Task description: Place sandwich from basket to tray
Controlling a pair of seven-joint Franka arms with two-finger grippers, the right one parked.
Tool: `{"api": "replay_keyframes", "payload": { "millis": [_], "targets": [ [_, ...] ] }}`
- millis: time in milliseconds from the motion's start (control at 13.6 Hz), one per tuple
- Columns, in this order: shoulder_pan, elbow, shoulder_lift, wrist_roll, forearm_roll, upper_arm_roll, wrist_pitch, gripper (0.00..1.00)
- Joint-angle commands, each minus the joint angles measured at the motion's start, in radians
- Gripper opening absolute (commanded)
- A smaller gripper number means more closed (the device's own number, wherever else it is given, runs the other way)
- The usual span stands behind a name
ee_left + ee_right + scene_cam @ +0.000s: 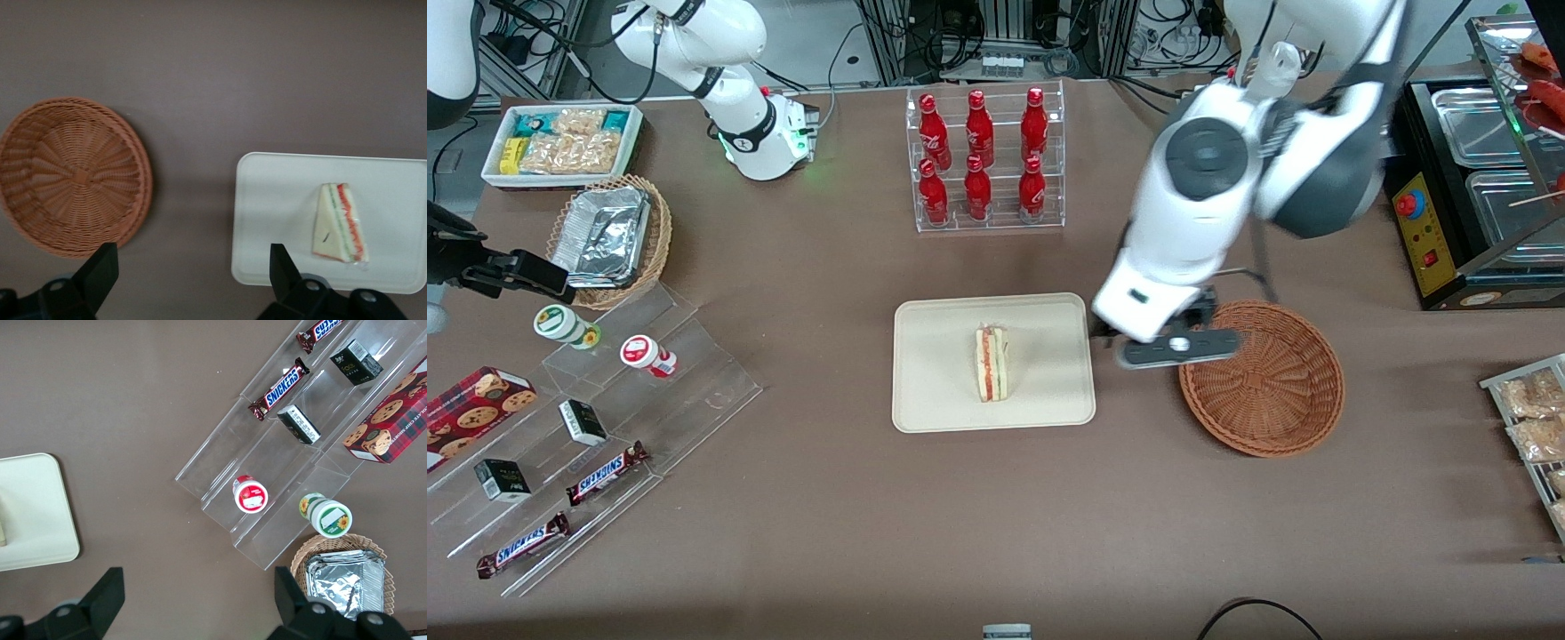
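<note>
The sandwich [991, 363] [340, 223], a pale wedge with red and green filling along its cut edge, lies on the cream tray [934, 356] [280, 200], near its middle. The round reddish-brown basket [1272, 391] [73, 177] stands beside the tray, toward the working arm's end, with nothing in it. My gripper [1167, 336] [192, 257] hangs above the strip of table between tray and basket. It is open and holds nothing. In the wrist view one fingertip shows over the basket's rim and the other over the tray's corner.
A clear rack of red bottles [987, 160] stands farther from the front camera than the tray. Toward the parked arm's end are stepped acrylic shelves of snacks [605, 418], a tan basket with foil trays [609, 236] and a white bin [560, 142]. A food warmer [1476, 187] is at the working arm's end.
</note>
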Motion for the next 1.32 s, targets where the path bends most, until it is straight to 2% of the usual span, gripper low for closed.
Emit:
{"api": "replay_keyframes", "payload": {
  "millis": [0, 221, 368, 735, 956, 1250],
  "targets": [
    [0.100, -0.044, -0.085, 0.134, -0.037, -0.011, -0.055, 1.00],
    [0.202, -0.084, -0.152, 0.320, -0.058, -0.009, -0.104, 1.00],
    [0.260, -0.138, -0.209, 0.394, -0.086, -0.008, -0.107, 1.00],
    [0.401, -0.202, -0.294, 0.549, -0.089, -0.008, -0.109, 1.00],
    [0.461, -0.202, -0.314, 0.612, -0.089, -0.008, -0.109, 1.00],
    [0.467, -0.196, -0.311, 0.616, -0.095, -0.008, -0.107, 1.00]
  ]
}}
